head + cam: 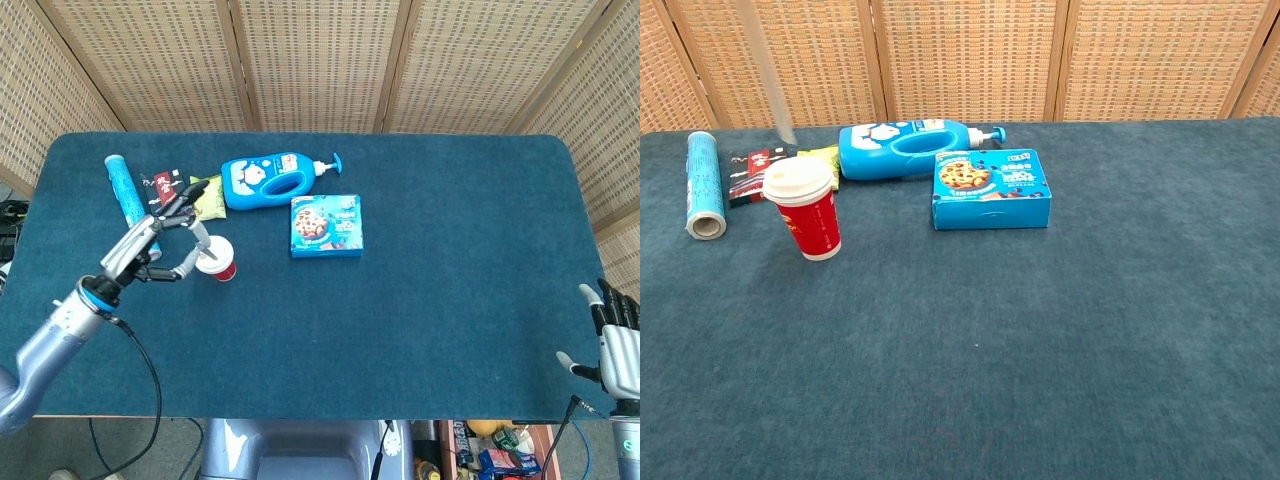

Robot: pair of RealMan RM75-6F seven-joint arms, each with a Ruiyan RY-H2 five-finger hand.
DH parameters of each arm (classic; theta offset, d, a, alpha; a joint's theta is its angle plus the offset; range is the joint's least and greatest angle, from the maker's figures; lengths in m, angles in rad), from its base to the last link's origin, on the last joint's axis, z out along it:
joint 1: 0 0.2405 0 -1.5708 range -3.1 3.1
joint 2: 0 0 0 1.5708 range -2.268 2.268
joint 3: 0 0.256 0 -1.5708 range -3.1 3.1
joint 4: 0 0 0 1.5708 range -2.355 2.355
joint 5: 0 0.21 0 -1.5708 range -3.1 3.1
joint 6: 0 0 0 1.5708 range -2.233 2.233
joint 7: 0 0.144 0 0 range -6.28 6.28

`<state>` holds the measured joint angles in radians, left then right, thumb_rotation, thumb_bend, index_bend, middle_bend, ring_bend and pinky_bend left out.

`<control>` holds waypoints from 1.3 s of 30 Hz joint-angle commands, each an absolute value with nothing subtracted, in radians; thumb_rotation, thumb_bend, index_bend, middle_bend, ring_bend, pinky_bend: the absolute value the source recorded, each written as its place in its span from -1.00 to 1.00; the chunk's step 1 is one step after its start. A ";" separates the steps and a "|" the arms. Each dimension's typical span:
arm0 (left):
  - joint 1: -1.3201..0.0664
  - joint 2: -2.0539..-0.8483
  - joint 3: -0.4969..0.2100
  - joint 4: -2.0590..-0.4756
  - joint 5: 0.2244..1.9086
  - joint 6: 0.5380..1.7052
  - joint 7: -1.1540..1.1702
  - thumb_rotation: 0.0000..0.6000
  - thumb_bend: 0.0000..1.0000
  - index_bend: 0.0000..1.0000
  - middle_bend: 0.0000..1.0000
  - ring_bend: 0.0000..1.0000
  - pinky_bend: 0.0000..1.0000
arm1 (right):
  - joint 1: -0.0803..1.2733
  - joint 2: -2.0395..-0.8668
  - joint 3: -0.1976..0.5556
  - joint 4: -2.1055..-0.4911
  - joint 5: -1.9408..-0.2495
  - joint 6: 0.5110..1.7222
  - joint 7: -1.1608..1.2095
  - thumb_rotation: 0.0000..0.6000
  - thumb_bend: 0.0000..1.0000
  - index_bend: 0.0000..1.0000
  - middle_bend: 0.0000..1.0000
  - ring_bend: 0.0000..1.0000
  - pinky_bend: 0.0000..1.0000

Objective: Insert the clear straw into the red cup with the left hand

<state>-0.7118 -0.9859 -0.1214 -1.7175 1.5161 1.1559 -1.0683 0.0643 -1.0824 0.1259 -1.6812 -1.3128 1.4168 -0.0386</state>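
Observation:
The red cup (222,266) with a white lid (797,181) stands upright on the blue cloth, left of centre. My left hand (150,243) hovers just left of the cup in the head view, fingers curled around the clear straw. In the chest view the straw (780,115) hangs nearly upright, its lower tip just above and behind the lid's left side; the hand itself is above that frame. My right hand (620,345) sits at the table's near right corner, fingers spread and holding nothing.
Behind the cup lie a blue tube (132,205), a dark snack packet (170,200), a green packet (208,197) and a blue pump bottle (270,178). A blue cookie box (326,225) sits right of the cup. Wicker screens back the table (460,260).

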 commanded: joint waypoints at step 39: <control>-0.740 -1.009 -0.206 -1.622 1.388 0.877 -1.127 1.00 0.05 0.23 -1.00 -1.00 -1.00 | 0.077 -1.077 0.131 -1.665 -1.290 1.389 -0.013 1.00 -1.00 -1.00 -1.00 -1.00 -1.00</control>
